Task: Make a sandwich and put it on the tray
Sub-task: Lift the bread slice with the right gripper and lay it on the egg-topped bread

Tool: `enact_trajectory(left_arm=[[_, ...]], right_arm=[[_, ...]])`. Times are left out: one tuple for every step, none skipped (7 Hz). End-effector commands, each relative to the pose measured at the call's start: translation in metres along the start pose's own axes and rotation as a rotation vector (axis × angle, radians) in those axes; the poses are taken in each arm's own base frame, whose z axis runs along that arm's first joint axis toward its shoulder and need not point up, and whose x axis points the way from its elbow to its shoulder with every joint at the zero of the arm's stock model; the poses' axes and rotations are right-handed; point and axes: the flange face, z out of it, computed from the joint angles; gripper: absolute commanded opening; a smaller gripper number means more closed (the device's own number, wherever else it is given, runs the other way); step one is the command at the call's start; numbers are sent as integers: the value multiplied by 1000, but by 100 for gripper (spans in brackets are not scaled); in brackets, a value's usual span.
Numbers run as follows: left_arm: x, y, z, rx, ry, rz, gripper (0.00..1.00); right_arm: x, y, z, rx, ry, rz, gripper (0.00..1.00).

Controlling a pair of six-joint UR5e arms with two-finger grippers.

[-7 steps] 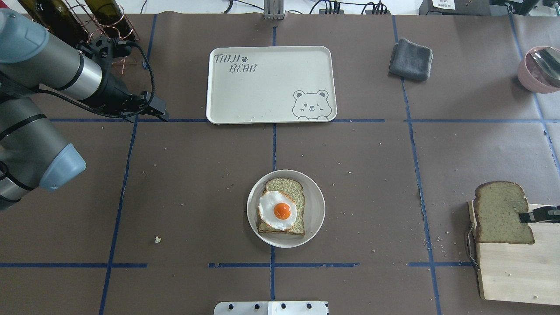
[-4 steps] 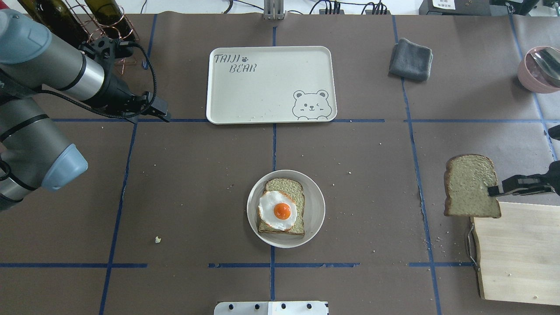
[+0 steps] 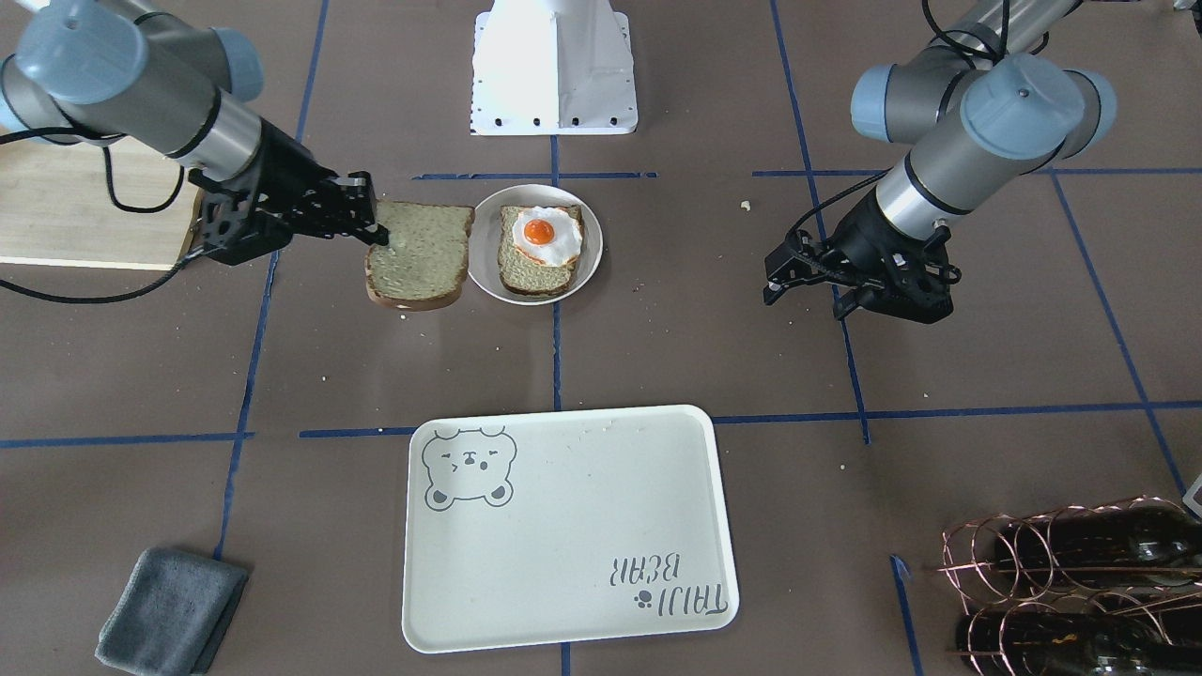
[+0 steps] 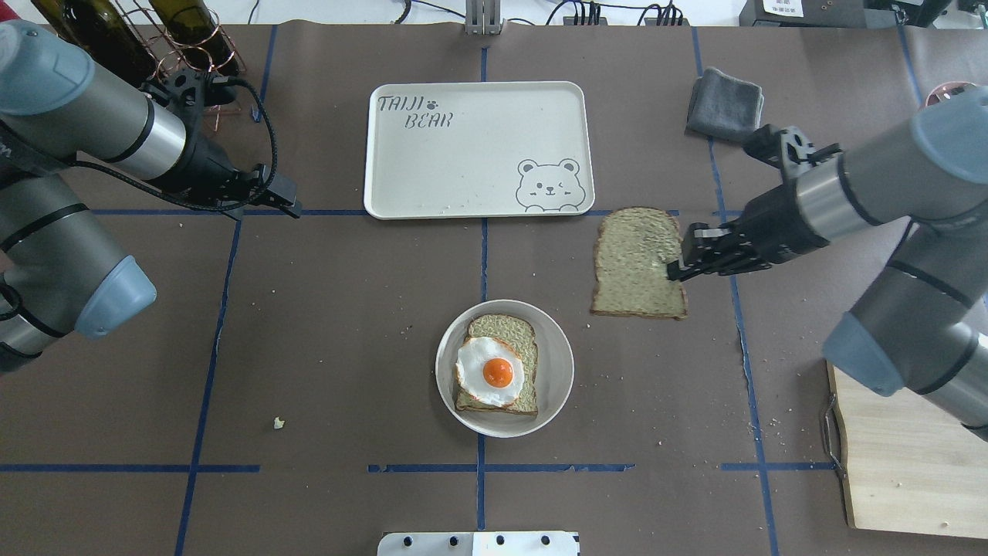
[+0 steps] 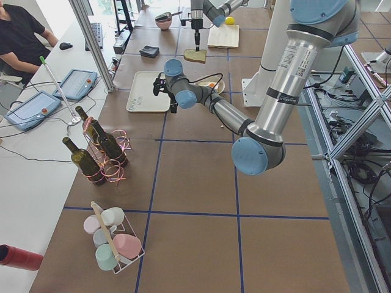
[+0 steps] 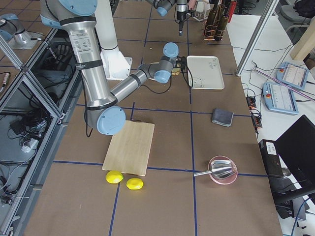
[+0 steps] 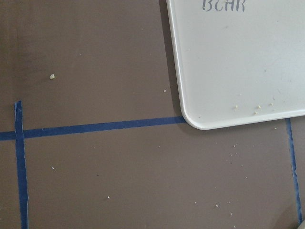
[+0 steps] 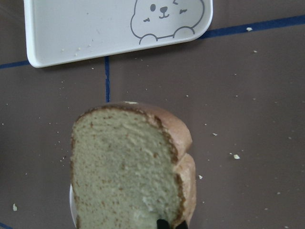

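Right gripper [image 4: 679,269] clamps top slice [image 4: 634,262] by its edge, flat, ready to cap the egg [image 4: 489,371]; left gripper [image 4: 284,199] by tray [image 4: 471,154], jaws unclear.

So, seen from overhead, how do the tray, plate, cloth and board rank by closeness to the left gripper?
From the left gripper:
1. Tray, just to its right.
2. Plate, table centre.
3. Cloth, far side, right.
4. Board, near edge, far right.
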Motion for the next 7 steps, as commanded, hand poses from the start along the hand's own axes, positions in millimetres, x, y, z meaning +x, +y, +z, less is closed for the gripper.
enact_trajectory(left_arm=[[-3, 0, 1, -1, -3, -4, 100], [-3, 1, 1, -2, -3, -5, 100], [-4, 1, 2, -3, -4, -6, 100], [-4, 1, 2, -3, -4, -6, 100], [-6, 2, 2, -4, -6, -6, 100], [-6, 1, 1, -1, -6, -6, 100], [-5, 2, 2, -2, -5, -5, 100]], right_arm=[[-55, 29, 64, -20, 22, 24, 0], [-64, 29, 85, -16, 36, 25, 0], [-67, 37, 98, -21, 44, 17, 0], [-69, 47, 107, -36, 49, 11, 0], [-68, 53, 118, -48, 58, 10, 0], [-68, 61, 126, -51, 65, 4, 0], [-65, 67, 134, -61, 75, 4, 0]])
